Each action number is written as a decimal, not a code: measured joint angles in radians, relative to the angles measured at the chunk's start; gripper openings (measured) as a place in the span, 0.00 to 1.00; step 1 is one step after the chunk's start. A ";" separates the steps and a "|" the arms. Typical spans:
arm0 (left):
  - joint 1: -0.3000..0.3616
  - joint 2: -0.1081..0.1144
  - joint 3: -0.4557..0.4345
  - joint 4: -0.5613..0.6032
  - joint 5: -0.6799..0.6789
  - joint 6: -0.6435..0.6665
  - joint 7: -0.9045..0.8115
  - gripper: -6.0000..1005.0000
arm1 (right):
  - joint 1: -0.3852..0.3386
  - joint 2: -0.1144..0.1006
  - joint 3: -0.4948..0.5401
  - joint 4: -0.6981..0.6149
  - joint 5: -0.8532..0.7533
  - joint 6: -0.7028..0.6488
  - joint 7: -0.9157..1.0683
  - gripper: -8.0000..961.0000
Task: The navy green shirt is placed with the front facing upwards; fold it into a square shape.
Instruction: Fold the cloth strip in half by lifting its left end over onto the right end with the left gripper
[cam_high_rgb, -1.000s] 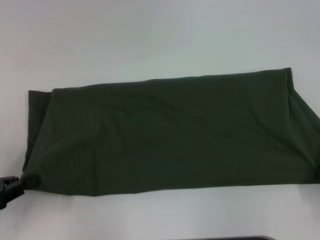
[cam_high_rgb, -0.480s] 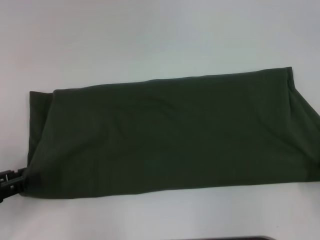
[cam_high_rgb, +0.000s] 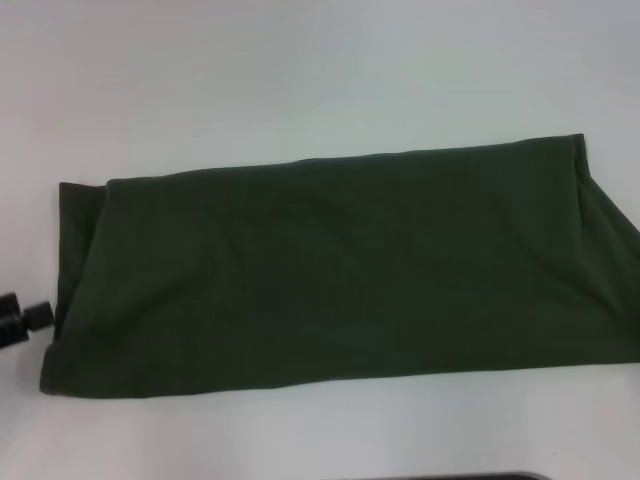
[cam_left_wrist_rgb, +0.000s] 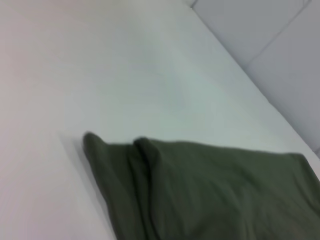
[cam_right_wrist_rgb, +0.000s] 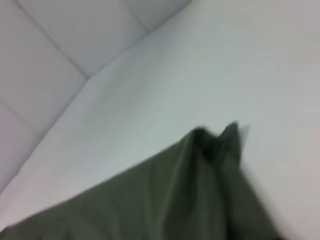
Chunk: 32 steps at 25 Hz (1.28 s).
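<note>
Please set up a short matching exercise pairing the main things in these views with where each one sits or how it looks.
Column one:
1. navy green shirt
2. left pincer
3. table
4. right pincer

Column two:
A. white surface, lying under the cloth
B. absent from the head view
C. folded into a long band, plain side up
D. at the head view's left edge, just off the cloth's left end

Pairs: 1-C, 2-D, 3-A, 4-B
</note>
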 joint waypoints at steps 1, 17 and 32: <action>-0.012 0.004 -0.028 -0.002 -0.001 -0.002 0.001 0.79 | 0.000 -0.003 0.018 -0.001 0.000 -0.004 0.000 0.51; -0.146 0.027 -0.043 -0.102 -0.080 -0.099 -0.002 0.88 | 0.121 0.025 0.179 -0.008 0.068 -0.186 -0.049 0.54; -0.247 0.034 0.065 -0.131 -0.078 -0.121 -0.015 0.87 | 0.282 0.011 0.079 -0.016 0.062 -0.133 -0.023 0.53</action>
